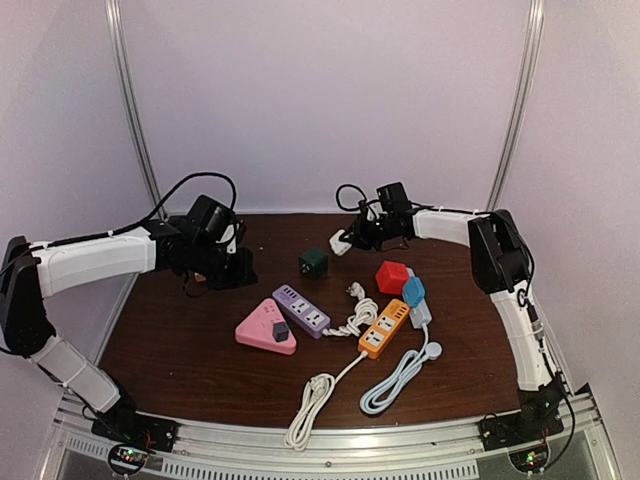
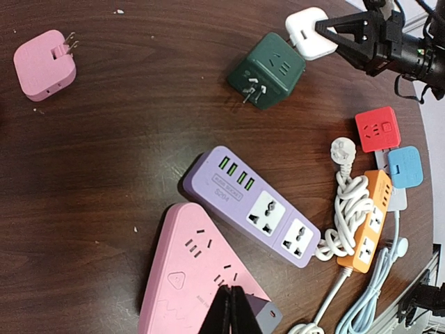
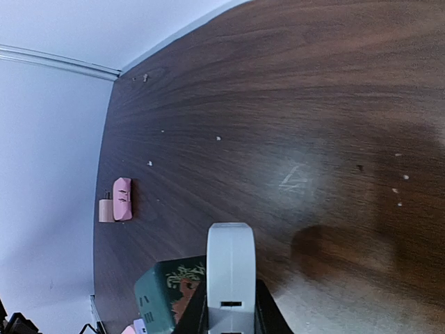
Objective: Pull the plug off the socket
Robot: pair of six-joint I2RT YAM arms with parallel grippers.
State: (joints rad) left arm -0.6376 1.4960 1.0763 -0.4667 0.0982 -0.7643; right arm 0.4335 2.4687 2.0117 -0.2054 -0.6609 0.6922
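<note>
From above, the right end effector (image 1: 355, 238) was clamped on a white plug (image 1: 341, 243), held just behind and to the right of the green cube socket (image 1: 313, 262) on the table (image 1: 180, 350). Plug and cube stood apart, so that pull looked done. In front of the cube, a dark grey plug (image 1: 281, 331) sat in a pink triangular power strip (image 1: 258, 328). To my eye, that one was left to do.

From the left wrist, the left end effector (image 2: 233, 299) was pinched shut on nothing, hanging over the pink strip beside the grey plug. A pink adapter (image 2: 45, 64) lay well apart from the green cube, prongs bare.

From the right wrist, the white plug filled the fingers, with the green cube just beside it. I could not tell from there whether they touched.
</note>
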